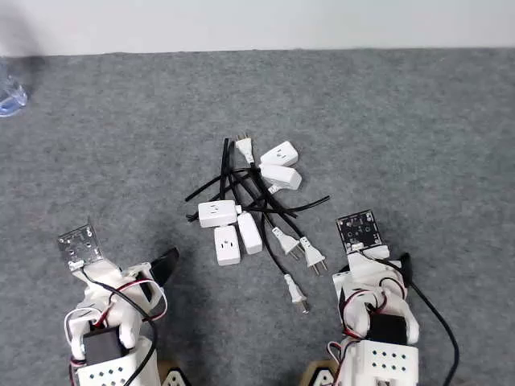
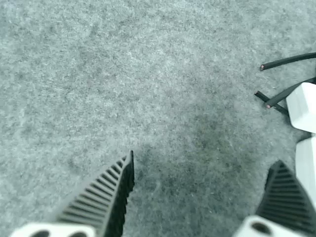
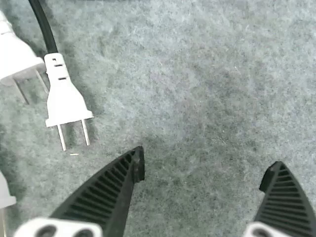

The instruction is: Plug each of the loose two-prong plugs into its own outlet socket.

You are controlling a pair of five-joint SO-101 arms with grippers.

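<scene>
Several white outlet sockets lie in a cluster mid-table: one socket (image 1: pixel 217 213), a second (image 1: pixel 227 244) and others such as (image 1: pixel 279 153). Loose white two-prong plugs on black cords lie among them, such as plug (image 1: pixel 313 254), plug (image 1: pixel 296 291) and plug (image 1: pixel 244 148). My left gripper (image 2: pixel 205 163) stands open over bare carpet, with a socket (image 2: pixel 303 106) off to one side of it. My right gripper (image 3: pixel 207 160) is open too, with nothing between its fingers. A plug (image 3: pixel 64 98) lies prongs toward it, just beside one finger.
The tangle of black cords (image 1: pixel 257 197) crosses between the sockets. A clear plastic object (image 1: pixel 10 95) sits at the far left edge. A pale wall (image 1: pixel 257 24) bounds the back. Grey carpet (image 1: pixel 418 137) stretches open on both sides of the cluster.
</scene>
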